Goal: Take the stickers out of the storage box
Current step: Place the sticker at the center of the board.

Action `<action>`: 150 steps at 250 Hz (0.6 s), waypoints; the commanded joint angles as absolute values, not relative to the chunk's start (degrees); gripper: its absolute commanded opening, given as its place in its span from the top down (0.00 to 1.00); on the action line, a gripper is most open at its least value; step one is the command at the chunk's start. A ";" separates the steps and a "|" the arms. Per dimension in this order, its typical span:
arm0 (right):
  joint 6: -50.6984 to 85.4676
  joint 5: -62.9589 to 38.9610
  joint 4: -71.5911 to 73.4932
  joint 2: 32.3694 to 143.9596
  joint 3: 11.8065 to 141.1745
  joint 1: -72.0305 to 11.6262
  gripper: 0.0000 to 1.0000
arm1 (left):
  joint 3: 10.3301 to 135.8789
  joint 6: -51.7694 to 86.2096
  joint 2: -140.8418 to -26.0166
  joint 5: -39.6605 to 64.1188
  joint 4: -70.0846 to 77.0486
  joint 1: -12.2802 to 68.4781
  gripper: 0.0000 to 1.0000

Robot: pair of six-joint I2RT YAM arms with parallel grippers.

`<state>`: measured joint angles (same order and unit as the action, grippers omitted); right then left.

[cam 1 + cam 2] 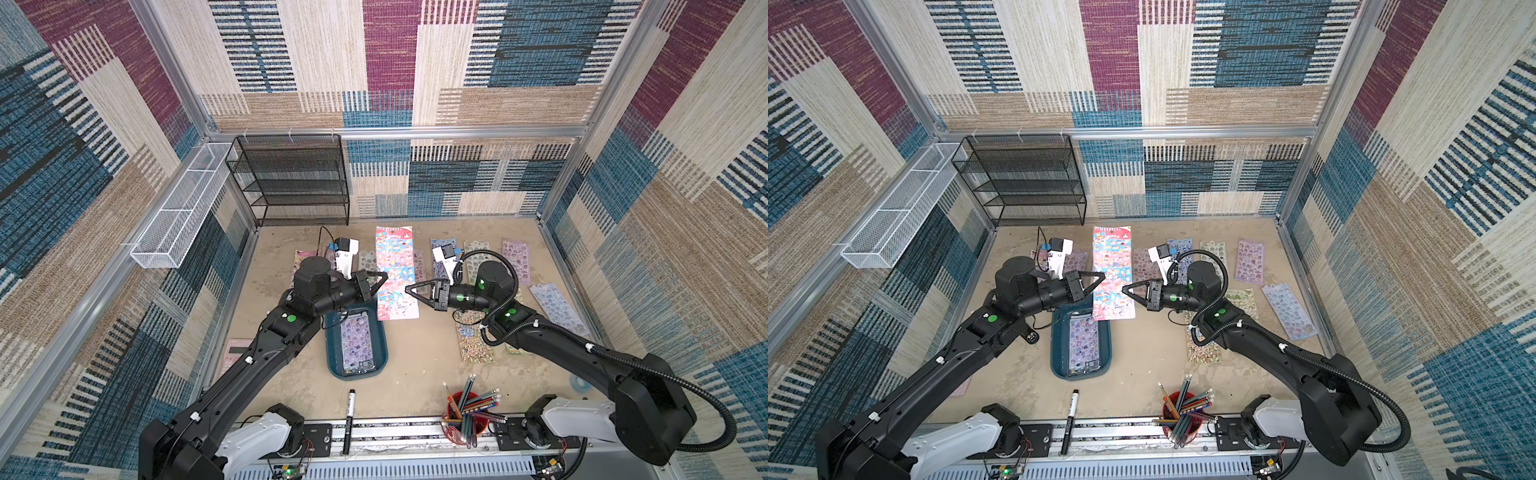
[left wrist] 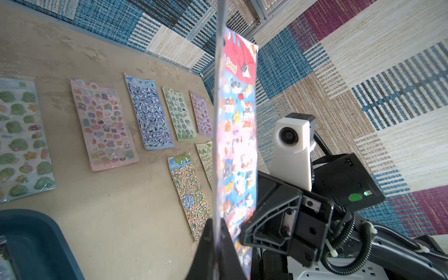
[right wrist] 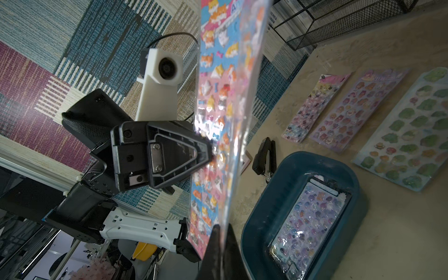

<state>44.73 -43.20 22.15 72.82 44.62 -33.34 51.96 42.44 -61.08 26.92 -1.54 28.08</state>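
Left jaws: pinching big sticker sheet (image 1: 395, 270) | right jaws: pinching it too, up in the air by the box (image 1: 357, 372) | done: many sheets (image 2: 104, 126) out on surface (image 1: 415, 365) | left: lilac sheet (image 1: 356, 345) in box

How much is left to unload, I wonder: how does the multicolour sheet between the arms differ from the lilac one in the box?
The multicolour sheet is lifted clear of the storage box; the lilac sheet lies flat inside it. The right gripper pinches the multicolour sheet; nothing touches the lilac sheet. Both are glossy sticker sheets.
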 commanded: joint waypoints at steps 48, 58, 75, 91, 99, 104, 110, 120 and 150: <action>29.40 -33.34 -3.52 69.18 50.13 -32.87 1.00 | 54.85 36.77 -54.73 17.58 -12.29 26.46 0.35; 27.87 -31.42 -6.90 68.95 50.68 -32.80 1.00 | 55.47 35.41 -53.64 15.91 -14.40 26.28 0.34; 25.67 -29.02 -11.71 68.97 51.32 -32.69 1.00 | 56.70 33.04 -51.96 13.36 -17.84 26.06 0.32; 24.36 -27.51 -14.77 69.21 51.49 -32.68 1.00 | 57.84 30.90 -50.59 10.72 -21.05 25.93 0.31; 23.96 -27.15 -15.79 69.41 51.42 -32.70 1.00 | 58.45 30.10 -50.08 9.23 -22.65 25.93 0.30; 23.70 -27.03 -16.42 69.56 51.34 -32.68 1.00 | 58.78 29.62 -49.74 8.36 -23.55 25.94 0.30; 23.44 -26.95 -17.10 69.72 51.23 -32.68 1.00 | 59.04 29.17 -49.33 7.39 -24.51 25.88 0.29; 23.13 -26.75 -17.94 69.99 50.99 -32.69 1.00 | 59.31 28.30 -48.75 6.03 -25.69 25.83 0.29; 22.86 -25.55 -20.62 70.79 49.82 -32.61 1.00 | 59.21 27.34 -47.39 4.05 -27.46 25.75 0.29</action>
